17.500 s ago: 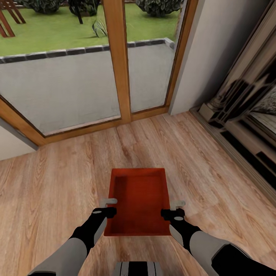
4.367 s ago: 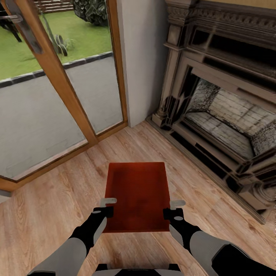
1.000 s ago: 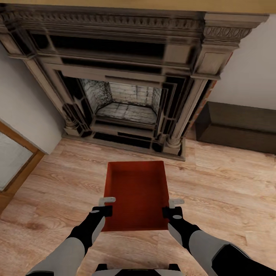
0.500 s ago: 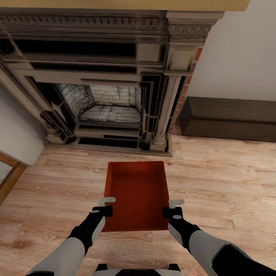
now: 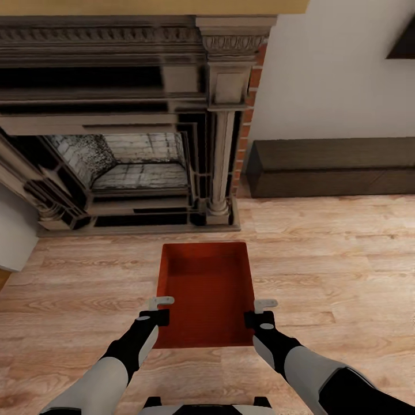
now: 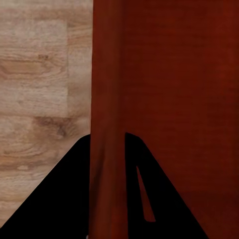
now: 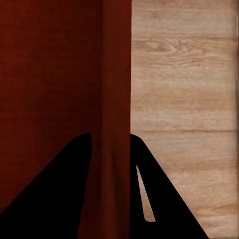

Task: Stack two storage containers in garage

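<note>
L gripper (image 5: 163,309) and R gripper (image 5: 260,311) each pinch a side wall of the bin (image 5: 204,294), jaws closed on the rim, one finger inside and one outside per wrist views. Bin is carried level above the wood floor (image 5: 334,259), just in front of the fireplace (image 5: 132,144). Progress, judged: early; still in living rm, garage not reached, 2nd bin and stacking left.

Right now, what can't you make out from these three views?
- Second container: its whereabouts can't be told.
- Storage container near wall, head view: hidden under its own rim.
- Left hand and right hand fingertips, wrist views: dark silhouettes straddling the container walls; pad contact unreadable.
- Fireplace: cut by the head view's left and top edges.
- Floor under the container: covered.
</note>
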Robot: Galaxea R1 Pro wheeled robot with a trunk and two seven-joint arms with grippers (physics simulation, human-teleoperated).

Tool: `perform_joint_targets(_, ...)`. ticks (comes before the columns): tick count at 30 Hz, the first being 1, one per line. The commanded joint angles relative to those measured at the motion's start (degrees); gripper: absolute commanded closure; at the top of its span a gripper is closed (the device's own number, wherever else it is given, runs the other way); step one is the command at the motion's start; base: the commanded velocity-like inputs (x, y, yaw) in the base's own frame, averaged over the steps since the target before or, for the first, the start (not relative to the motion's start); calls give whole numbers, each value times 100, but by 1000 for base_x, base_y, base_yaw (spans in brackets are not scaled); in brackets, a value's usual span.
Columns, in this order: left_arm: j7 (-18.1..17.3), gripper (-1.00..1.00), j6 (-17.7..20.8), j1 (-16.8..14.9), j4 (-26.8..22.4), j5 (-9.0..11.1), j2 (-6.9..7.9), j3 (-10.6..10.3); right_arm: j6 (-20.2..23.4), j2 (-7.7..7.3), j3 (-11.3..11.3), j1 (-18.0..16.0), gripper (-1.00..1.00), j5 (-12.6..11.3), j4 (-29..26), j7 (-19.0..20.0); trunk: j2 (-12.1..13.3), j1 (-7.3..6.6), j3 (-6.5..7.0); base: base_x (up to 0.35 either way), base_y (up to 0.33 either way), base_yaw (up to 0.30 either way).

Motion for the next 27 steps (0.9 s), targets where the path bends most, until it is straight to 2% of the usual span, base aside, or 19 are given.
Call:
perform_joint_targets(1,548,100,41,5,117,-43,55,-3,-410,-4,-157,-10,100,25,-2,-244,-5,1,-4,0,0,-282)
perform_joint_targets(27,537,100,32,5,116,-40,55,-1,-419,-7,-157,-10,100,25,-2,-247,-5,1,-4,0,0,-282)
